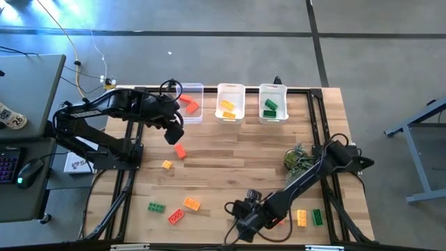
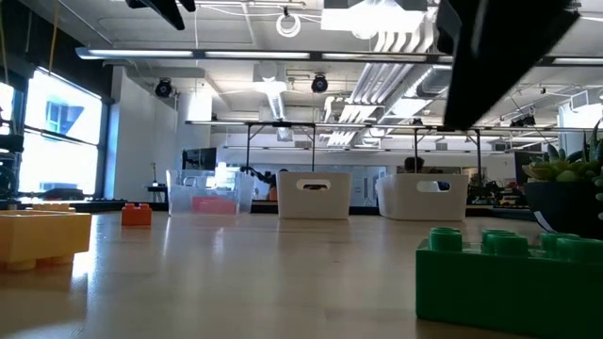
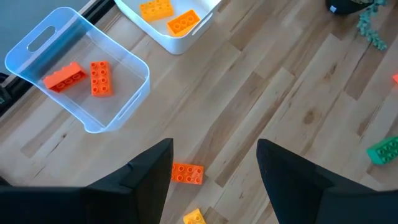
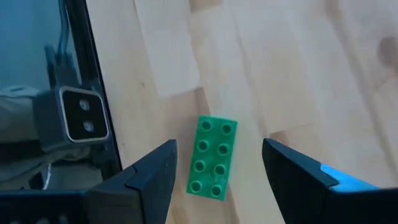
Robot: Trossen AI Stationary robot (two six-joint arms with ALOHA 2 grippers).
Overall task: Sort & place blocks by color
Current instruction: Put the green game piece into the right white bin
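A small green studded plastic brick (image 4: 211,157) lies flat on the wooden worktop (image 4: 298,74), between the right gripper's (image 4: 219,175) wide-open, empty fingers (image 4: 149,177). The left gripper (image 3: 214,177) hangs wide open and empty above a red-orange brick (image 3: 187,173).

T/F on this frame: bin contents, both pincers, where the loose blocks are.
1. The left bin holds red blocks. True.
2. The left pincer grips a red block. False: open and empty, above a loose red block on the table.
3. The right pincer is open over a green block. True.
4. The middle bin holds green blocks. False: orange-yellow blocks; the green ones are in the right bin.
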